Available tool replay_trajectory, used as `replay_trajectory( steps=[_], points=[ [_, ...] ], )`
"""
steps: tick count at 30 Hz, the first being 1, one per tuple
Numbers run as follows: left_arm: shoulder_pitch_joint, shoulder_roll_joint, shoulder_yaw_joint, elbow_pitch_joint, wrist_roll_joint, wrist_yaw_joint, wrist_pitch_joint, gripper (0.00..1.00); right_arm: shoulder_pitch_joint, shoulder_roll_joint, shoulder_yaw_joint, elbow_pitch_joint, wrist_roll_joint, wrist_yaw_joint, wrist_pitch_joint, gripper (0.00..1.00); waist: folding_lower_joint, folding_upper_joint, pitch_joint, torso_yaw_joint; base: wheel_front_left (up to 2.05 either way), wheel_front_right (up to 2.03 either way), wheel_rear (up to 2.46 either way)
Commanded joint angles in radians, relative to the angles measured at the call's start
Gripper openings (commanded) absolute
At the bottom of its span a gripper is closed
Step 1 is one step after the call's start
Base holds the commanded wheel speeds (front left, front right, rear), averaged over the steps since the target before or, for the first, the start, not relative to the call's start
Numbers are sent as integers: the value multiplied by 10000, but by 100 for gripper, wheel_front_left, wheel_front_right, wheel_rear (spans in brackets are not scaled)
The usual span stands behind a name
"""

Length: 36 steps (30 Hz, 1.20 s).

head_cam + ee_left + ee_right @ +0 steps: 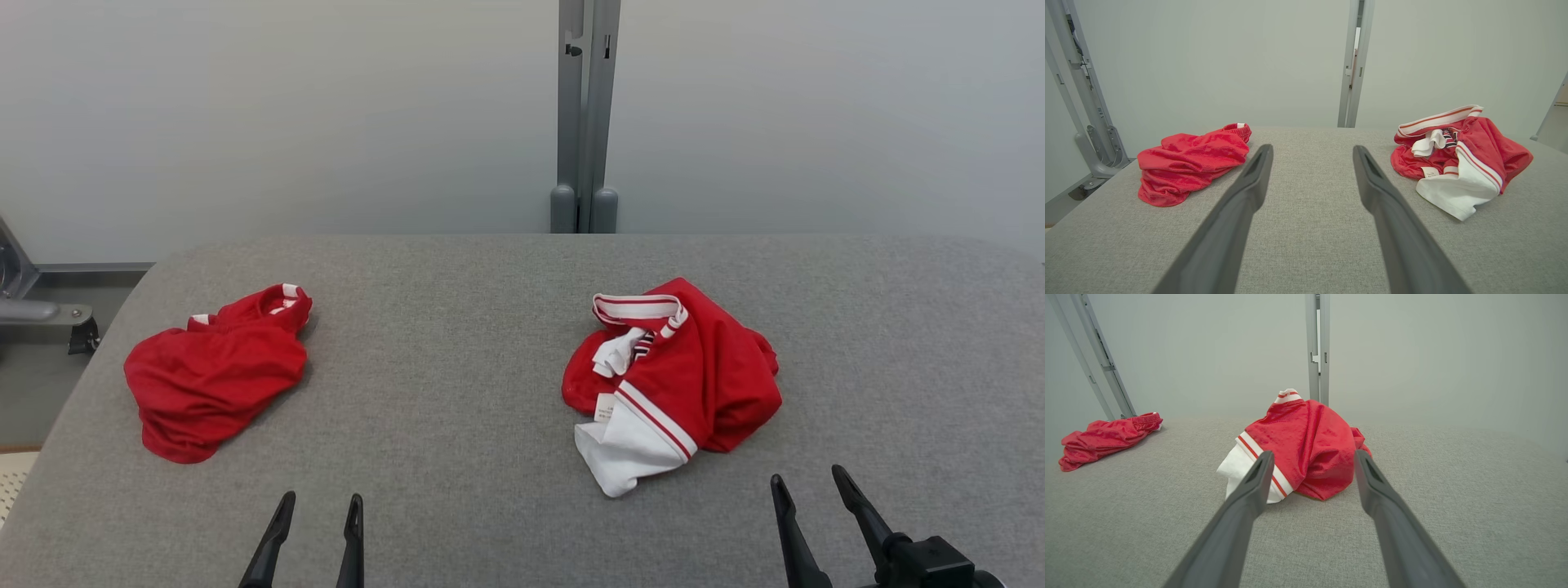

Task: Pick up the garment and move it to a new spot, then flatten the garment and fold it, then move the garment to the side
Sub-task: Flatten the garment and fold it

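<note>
The garment (702, 367) lies crumpled right of centre on the grey tabletop (457, 343), just ahead of the right claw (807, 474). That claw and the left claw (321, 496) both stand spread and empty. Open tabletop separates the garment from a second red heap (212, 384) near the left edge. The left wrist view faces the garment's white tag (1429, 172), its print too small to read.

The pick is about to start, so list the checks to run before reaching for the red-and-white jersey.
1. Is the right gripper open: ok.
2. Is the left gripper open and holding nothing: ok.
3. Is the jersey ahead of the right gripper: ok, it lies just beyond the fingers.
4. Is the jersey apart from the other red garment: ok, bare table lies between them.
5. Is the jersey flat: not ok, it is crumpled in a heap.
6. Which side of the jersey faces up: cannot tell.
</note>
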State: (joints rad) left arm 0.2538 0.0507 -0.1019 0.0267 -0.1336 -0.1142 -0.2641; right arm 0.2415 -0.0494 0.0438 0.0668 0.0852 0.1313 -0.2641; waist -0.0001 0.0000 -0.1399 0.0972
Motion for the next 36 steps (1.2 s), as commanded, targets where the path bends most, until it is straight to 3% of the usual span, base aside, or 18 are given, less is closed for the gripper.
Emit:
replay_trajectory(
  steps=[1, 24, 30, 36],
  points=[
    [-125, -3, -17, 10, 57, -11, -5, 100, -83, -19, -4, -34, 40, -10, -6, 100, 1, 0, 17, -12, 0, 0, 0],
    [-297, -3, -429, 188, 306, 14, -5, 100, -241, -19, 25, -84, 152, -10, -6, 100, 1, 0, 314, -163, 0, 0, 0],
    [-852, -2, -1298, 742, 384, -86, -5, 100, -391, -19, 142, -98, 73, -10, -6, 100, 1, 0, 640, -455, 0, 0, 0],
    [-2362, 10, -2803, 1974, 327, -166, -5, 100, -705, -23, 351, -189, -170, -10, -6, 100, 1, 0, 1184, -999, 0, 0, 0]
  ],
)
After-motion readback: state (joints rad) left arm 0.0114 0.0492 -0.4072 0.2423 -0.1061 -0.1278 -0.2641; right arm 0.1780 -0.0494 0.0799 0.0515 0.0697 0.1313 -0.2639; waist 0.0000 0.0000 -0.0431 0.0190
